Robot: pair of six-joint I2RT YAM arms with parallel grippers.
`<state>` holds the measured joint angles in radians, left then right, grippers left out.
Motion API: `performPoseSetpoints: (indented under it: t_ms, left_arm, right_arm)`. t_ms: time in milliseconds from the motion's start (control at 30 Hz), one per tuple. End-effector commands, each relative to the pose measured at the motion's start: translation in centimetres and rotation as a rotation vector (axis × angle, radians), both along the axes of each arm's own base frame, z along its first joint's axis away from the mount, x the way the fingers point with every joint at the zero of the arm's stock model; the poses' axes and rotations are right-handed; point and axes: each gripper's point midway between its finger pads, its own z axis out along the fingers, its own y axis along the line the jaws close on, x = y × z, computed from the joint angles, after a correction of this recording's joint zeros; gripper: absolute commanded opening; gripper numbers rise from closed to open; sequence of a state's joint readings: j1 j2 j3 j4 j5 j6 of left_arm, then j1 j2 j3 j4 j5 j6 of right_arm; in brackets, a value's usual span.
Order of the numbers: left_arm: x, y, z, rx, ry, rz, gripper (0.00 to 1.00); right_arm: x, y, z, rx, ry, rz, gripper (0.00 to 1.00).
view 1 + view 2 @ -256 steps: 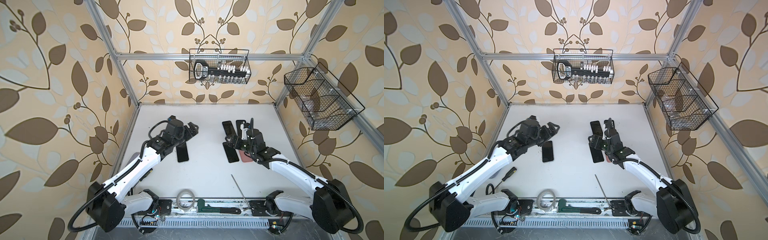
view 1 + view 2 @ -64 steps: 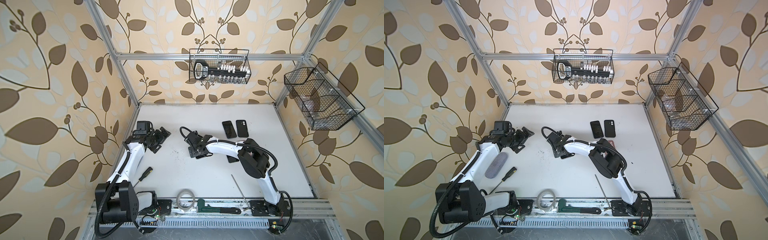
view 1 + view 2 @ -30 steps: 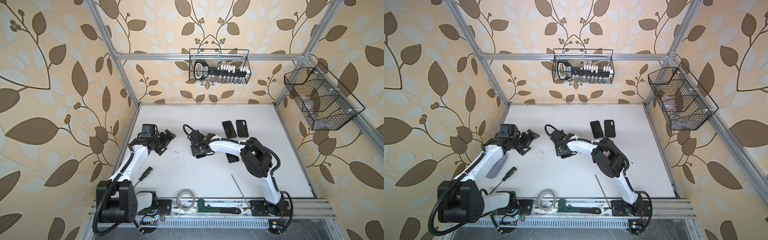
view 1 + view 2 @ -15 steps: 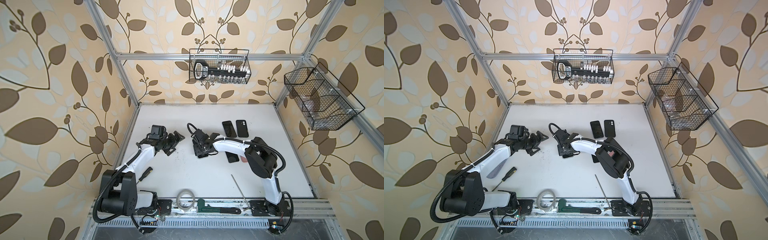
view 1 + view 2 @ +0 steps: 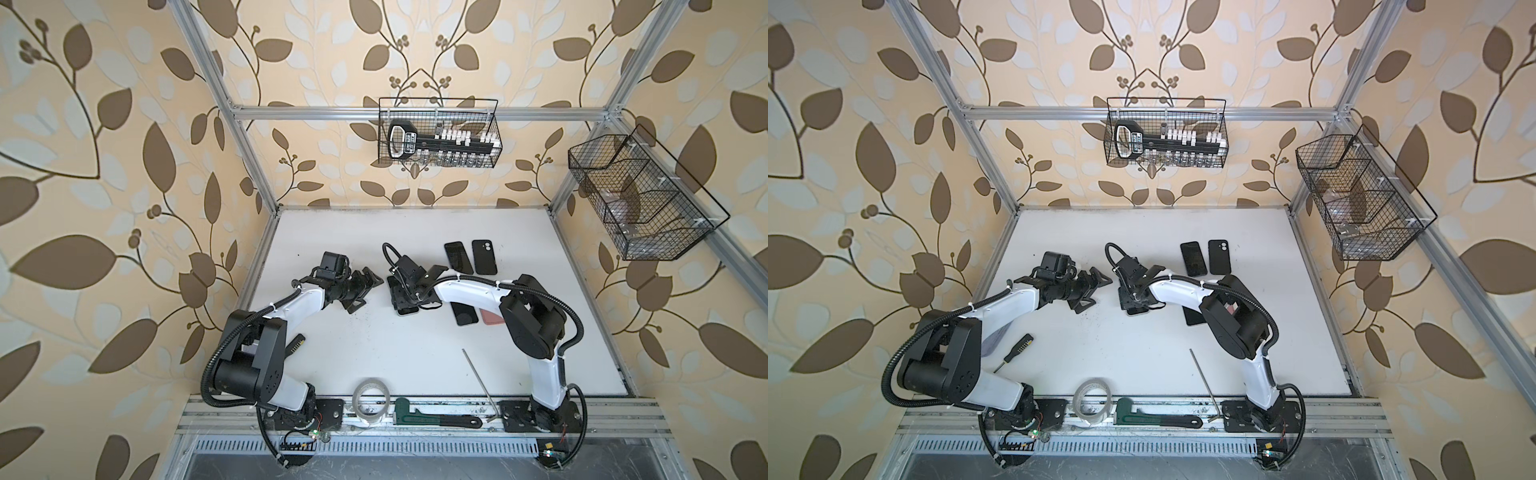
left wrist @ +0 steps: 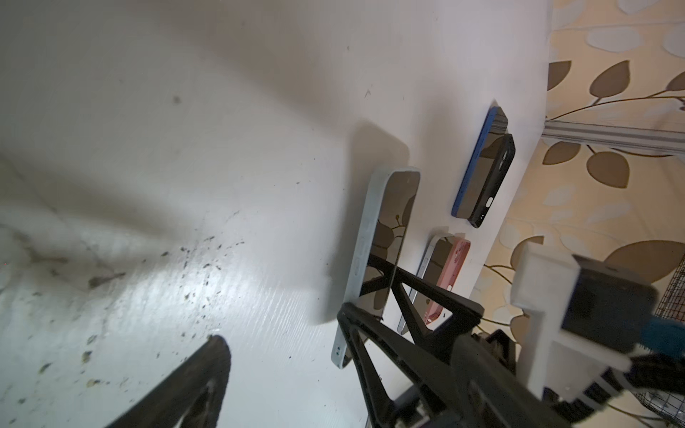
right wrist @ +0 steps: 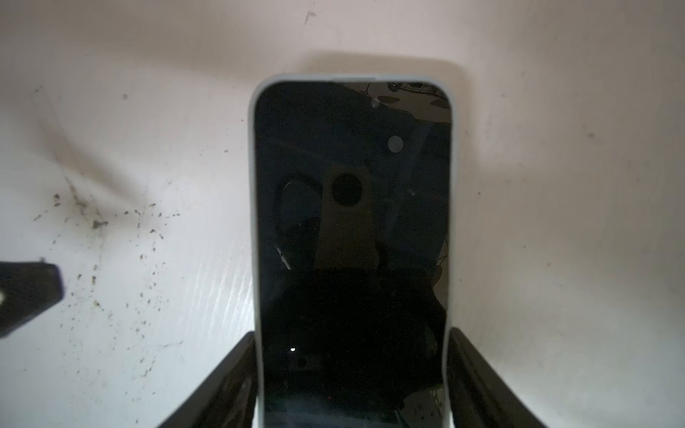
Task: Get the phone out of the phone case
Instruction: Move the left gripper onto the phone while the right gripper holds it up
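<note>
Pinching, with the right gripper (image 7: 352,335), the long sides of the pale phone case (image 7: 352,78) wrapping the phone (image 7: 352,222) face-up mid white table (image 5: 415,353), and holding the left gripper (image 5: 365,291) spread wide nearby.

Top views look down; wrist views hug the table (image 6: 185,111).

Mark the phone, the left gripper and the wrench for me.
phone (image 7: 352,229): right wrist view, middle of its dark screen.
left gripper (image 5: 368,292): in a top view, midway between its open fingertips.
wrench (image 5: 440,420): in a top view, on its black handle.
</note>
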<state>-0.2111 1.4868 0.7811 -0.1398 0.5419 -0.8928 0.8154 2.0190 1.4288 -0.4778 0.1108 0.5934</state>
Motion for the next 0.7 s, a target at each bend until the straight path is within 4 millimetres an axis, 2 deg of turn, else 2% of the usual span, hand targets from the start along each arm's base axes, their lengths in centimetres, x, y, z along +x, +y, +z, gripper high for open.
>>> performPoseSetpoints:
  t_ms: [0, 267, 667]
  left_arm:
    - [0.8, -1.3, 0.9, -0.032, -0.051, -0.033, 0.92]
    - [1.0, -3.0, 1.3, -0.054, -0.081, -0.080, 0.82]
    - [1.5, -3.9, 2.3, -0.076, -0.133, -0.105, 0.69]
  right_arm:
    - [0.5, 0.6, 2.6, 0.067, -0.051, 0.007, 0.59]
    - [0.4, 0.8, 3.9, 0.110, -0.057, 0.012, 0.59]
    - [-0.2, 1.6, 4.9, 0.161, -0.046, 0.039, 0.58]
